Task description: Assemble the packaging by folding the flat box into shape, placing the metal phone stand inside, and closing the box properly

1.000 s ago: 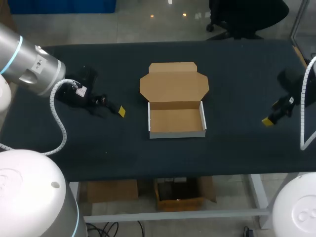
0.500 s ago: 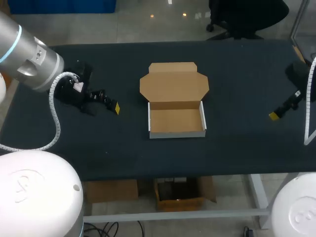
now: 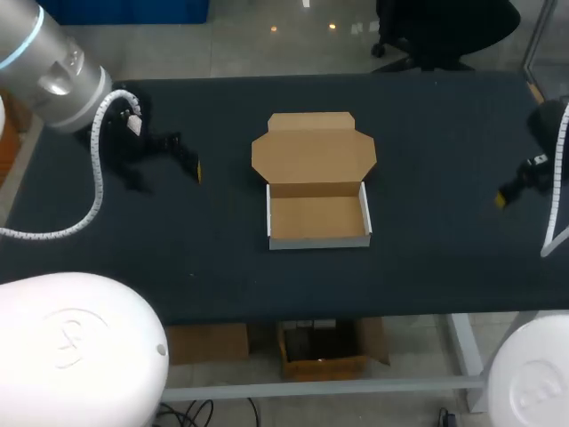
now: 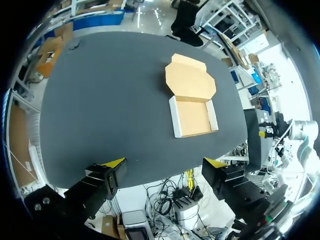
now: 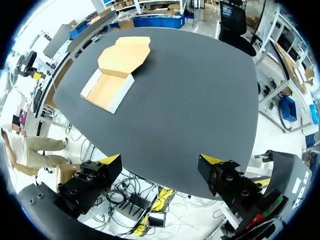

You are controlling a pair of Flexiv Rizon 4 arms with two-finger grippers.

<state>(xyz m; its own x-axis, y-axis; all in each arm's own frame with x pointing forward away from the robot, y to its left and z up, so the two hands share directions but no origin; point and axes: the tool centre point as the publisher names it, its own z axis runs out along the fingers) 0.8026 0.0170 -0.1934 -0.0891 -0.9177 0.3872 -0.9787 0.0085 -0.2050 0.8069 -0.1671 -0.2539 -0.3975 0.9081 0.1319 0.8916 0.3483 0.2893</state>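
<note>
Box [image 3: 317, 218] sits centred, lid laid open on my far side. Left gripper [image 4: 166, 162] is nearer than right gripper [image 5: 160, 159]. Both have fingers spread and hold nothing.

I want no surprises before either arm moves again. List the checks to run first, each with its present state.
1. Box folded into a tray, walls upright: ok.
2. Lid open, lying flat behind the tray: ok.
3. Inside of the tray free to take the stand: ok, nothing lies in it.
4. Metal phone stand located: ok, it lies at the table's far left corner.
5. Left gripper jaws open, empty, well apart from the box: ok.
6. Right gripper jaws open, empty, well apart from the box: ok.
</note>
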